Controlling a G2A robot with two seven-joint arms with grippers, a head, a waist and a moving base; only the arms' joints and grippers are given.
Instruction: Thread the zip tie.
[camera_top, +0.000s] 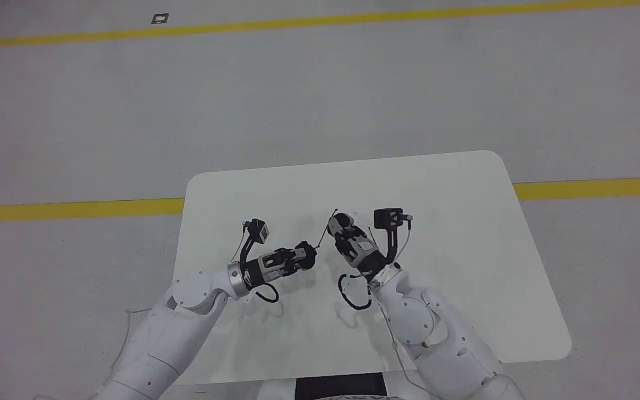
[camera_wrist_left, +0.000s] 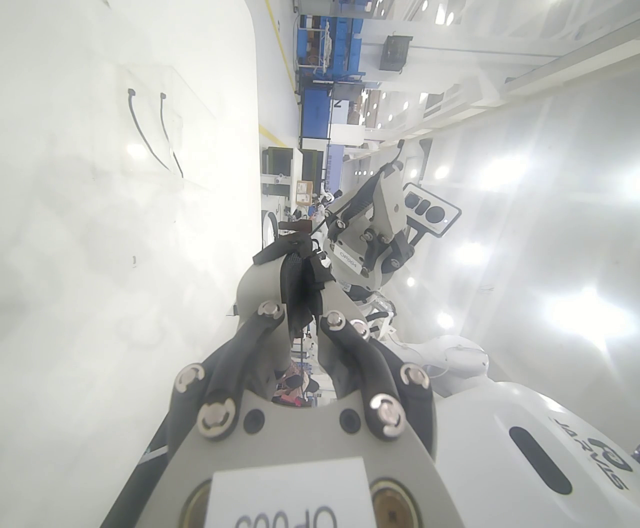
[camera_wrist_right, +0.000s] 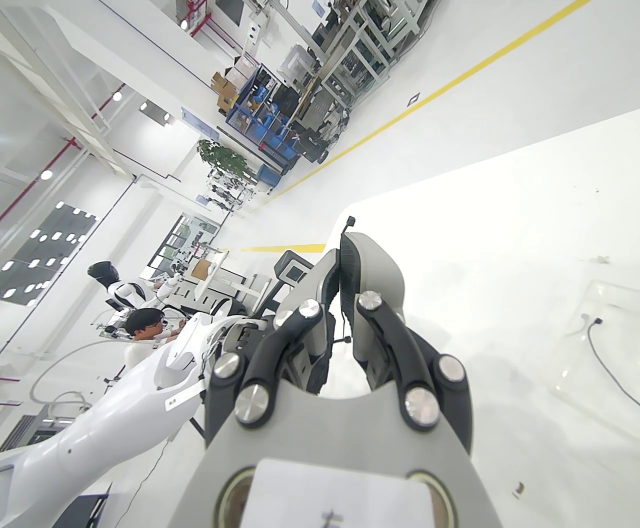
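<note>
Your right gripper (camera_wrist_right: 344, 250) pinched the zip tie (camera_wrist_right: 349, 222) in its jaws; your left gripper (camera_wrist_left: 298, 267) had jaws pressed together close by. Threading seemed unfinished.

place: robotics lab/factory hall | evid: yellow floor line (camera_top: 300, 23), racks w/ blue bins (camera_wrist_right: 270, 135), 2nd robot (camera_wrist_right: 122, 289)

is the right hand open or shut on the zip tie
Shut: the right hand is clamped on the black zip tie, whose head pokes out past its tips.
</note>
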